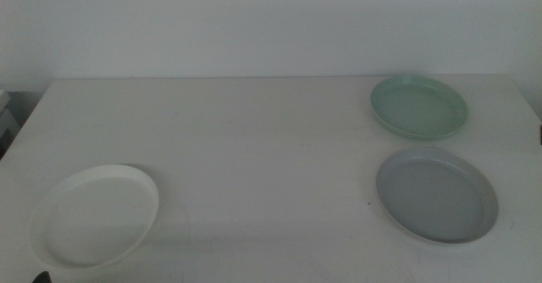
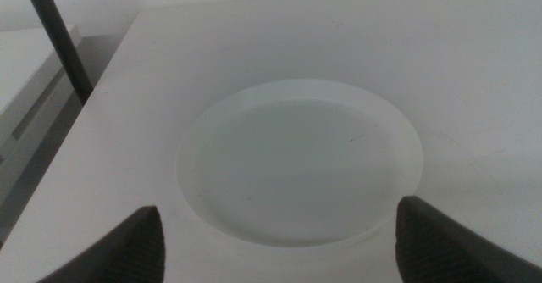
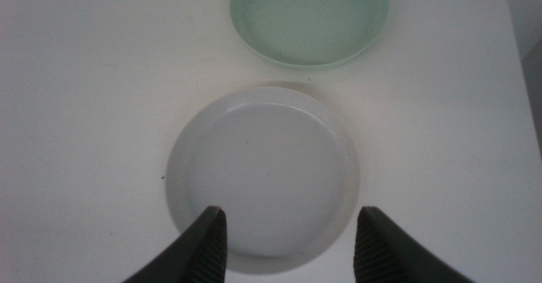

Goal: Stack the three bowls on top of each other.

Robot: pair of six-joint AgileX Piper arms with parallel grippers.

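Note:
Three bowls lie apart on the white table. The white bowl (image 1: 93, 215) sits at the front left, the mint green bowl (image 1: 419, 107) at the back right, and the grey bowl (image 1: 436, 194) in front of the green one. In the left wrist view, my left gripper (image 2: 279, 208) hovers open over the near rim of the white bowl (image 2: 301, 160), holding nothing. In the right wrist view, my right gripper (image 3: 292, 211) is open above the near part of the grey bowl (image 3: 262, 177), with the green bowl (image 3: 309, 16) beyond it. Neither gripper touches a bowl.
The table (image 1: 254, 147) ends at a pale wall at the back. Past its left edge a dark pole (image 2: 55, 37) stands beside a lower white surface (image 2: 25, 88). The white bowl lies close to the table's front left corner.

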